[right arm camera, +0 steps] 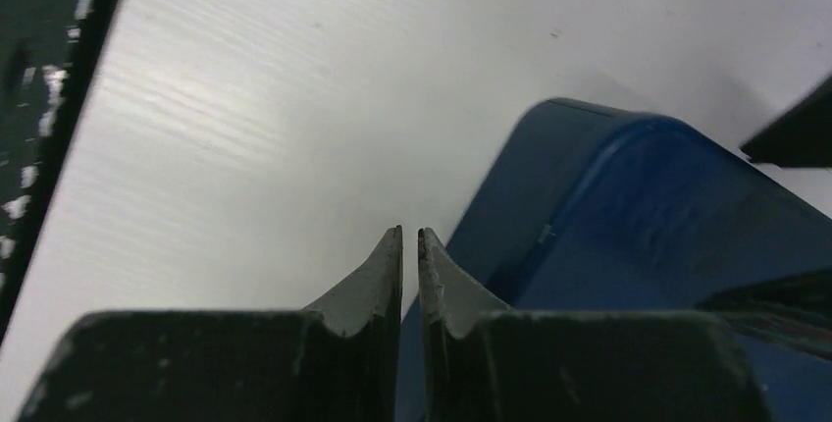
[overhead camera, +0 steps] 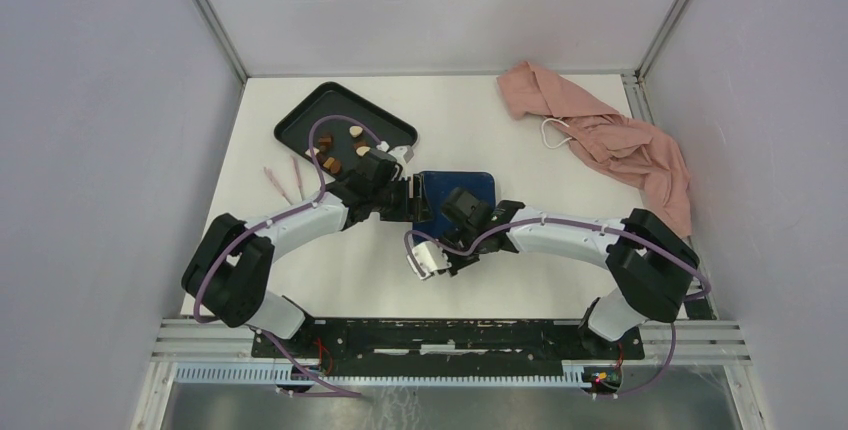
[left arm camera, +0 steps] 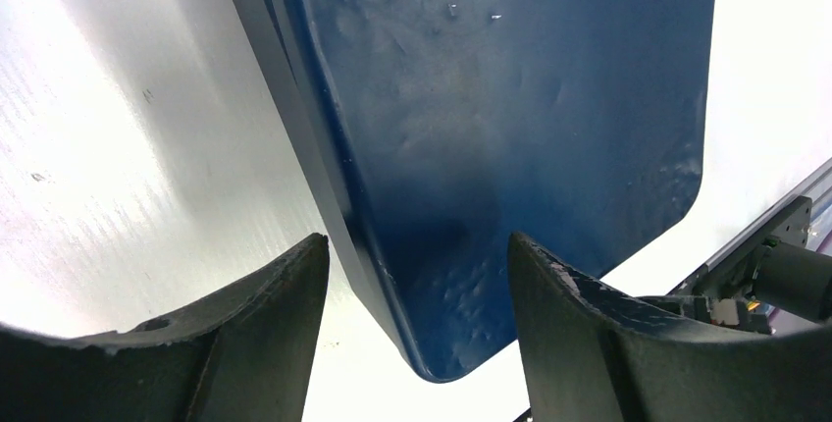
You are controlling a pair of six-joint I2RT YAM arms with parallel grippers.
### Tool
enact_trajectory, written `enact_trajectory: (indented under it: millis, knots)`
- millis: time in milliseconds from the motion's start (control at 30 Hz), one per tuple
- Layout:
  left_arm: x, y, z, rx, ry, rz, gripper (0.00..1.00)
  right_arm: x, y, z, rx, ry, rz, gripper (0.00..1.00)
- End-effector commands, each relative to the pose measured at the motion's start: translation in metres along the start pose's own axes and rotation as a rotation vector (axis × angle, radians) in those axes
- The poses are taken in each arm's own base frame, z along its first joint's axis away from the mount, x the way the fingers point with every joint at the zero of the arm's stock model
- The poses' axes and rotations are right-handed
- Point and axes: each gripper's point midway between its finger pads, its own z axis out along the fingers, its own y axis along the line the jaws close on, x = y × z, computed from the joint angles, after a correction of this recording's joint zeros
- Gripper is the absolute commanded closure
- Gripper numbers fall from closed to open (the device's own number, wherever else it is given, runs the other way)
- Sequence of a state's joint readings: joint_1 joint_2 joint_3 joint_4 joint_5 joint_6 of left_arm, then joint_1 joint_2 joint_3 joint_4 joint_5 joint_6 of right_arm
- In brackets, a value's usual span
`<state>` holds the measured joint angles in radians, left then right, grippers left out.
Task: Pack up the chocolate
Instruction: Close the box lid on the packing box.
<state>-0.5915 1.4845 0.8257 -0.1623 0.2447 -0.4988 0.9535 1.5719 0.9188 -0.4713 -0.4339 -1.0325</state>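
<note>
- Left gripper [left arm camera: 417, 238] is being held wide open astride one corner of the blue box [overhead camera: 470, 185]. The corner is lying between the two fingers and nothing is being gripped.
- Right gripper [right arm camera: 410, 234] is being shown closed down to a hairline slit, low against the box's near edge. Whether the rim is being pinched in that slit cannot be told.
- Chocolate [overhead camera: 333, 163] is being seen only as a handful of brown and cream pieces on the black tray [overhead camera: 335, 105], beyond the left arm and apart from the box. None is being seen on the box or in either gripper.
- Step in hand, as judged: the box is being shown with a plain, unbroken top and no compartments in sight. Opening it is therefore being taken as the current step, and packing is being taken as not yet begun.
- Next move, as judged: a sure hold on the top's edge is being called for from one gripper. The lower part is probably needing to be steadied on the table [overhead camera: 520, 140] by the other.
- The blue surface is looking smooth and the edge shallow, so a slipped pinch is being reckoned the main risk.
- Writing: none is being made out. The top is plain dark blue with faint dimples and a few pale flecks. No brand or label is being seen on box or tray.
</note>
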Motion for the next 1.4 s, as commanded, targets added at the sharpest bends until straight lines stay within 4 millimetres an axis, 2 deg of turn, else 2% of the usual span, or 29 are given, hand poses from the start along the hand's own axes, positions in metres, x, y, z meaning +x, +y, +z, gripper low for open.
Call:
enact_trajectory:
  millis: [0,200,400,633,767,933,1033,1133,1233,1367]
  knots:
    - [-0.016,-0.010,0.001,0.035,-0.042,0.037,0.26,0.006,-0.046,-0.011,0.220,0.073,0.079,0.84]
    - [-0.013,-0.010,0.000,0.039,-0.042,0.038,0.23,0.017,-0.060,-0.019,0.306,0.113,0.130,0.83]
    - [-0.009,-0.007,0.003,0.034,-0.028,0.034,0.24,0.021,-0.059,-0.020,0.276,0.119,0.139,0.82]
    - [-0.003,0.005,0.013,0.003,0.002,0.013,0.29,0.029,-0.061,-0.026,0.235,0.116,0.175,0.80]
    - [0.005,0.018,0.022,-0.024,0.038,-0.018,0.33,0.026,-0.058,-0.032,0.199,0.084,0.166,0.80]
    - [0.011,0.034,0.032,-0.063,0.082,-0.050,0.36,0.013,-0.051,-0.038,0.130,-0.006,0.146,0.80]
    - [0.015,0.042,0.036,-0.080,0.102,-0.068,0.37,0.004,-0.047,-0.049,0.087,-0.087,0.150,0.80]
    - [0.018,0.045,0.040,-0.082,0.119,-0.081,0.37,-0.003,-0.052,-0.068,0.080,-0.198,0.188,0.80]
    - [0.021,0.047,0.043,-0.082,0.133,-0.092,0.38,0.008,-0.069,-0.092,0.161,-0.263,0.290,0.80]
    - [0.024,0.050,0.049,-0.082,0.155,-0.100,0.38,0.044,-0.109,-0.130,0.404,-0.218,0.450,0.80]
